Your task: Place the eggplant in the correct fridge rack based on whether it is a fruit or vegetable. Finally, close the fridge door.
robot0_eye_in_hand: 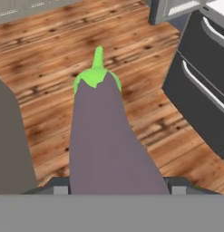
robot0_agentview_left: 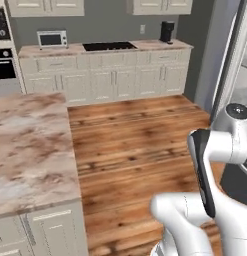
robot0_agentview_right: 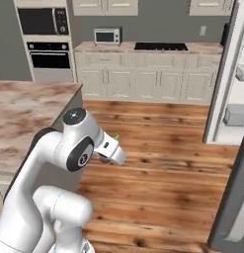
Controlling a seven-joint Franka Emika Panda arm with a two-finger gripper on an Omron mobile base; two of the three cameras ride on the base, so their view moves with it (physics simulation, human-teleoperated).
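Hand view: gripper (robot0_eye_in_hand: 114, 186) closed on the eggplant (robot0_eye_in_hand: 104, 136) (green stem pointing away), above wood floor (robot0_eye_in_hand: 45, 68), beside dark fridge drawers (robot0_eye_in_hand: 202, 86).

The arm (robot0_agentview_right: 49, 163) is built of rounded, glossy white links. A round dark cap with a pale centre is set on one joint (robot0_agentview_right: 74, 116) (a second such disc faces sideways just below). A long black panel (robot0_agentview_left: 201, 172) is seen along one link.
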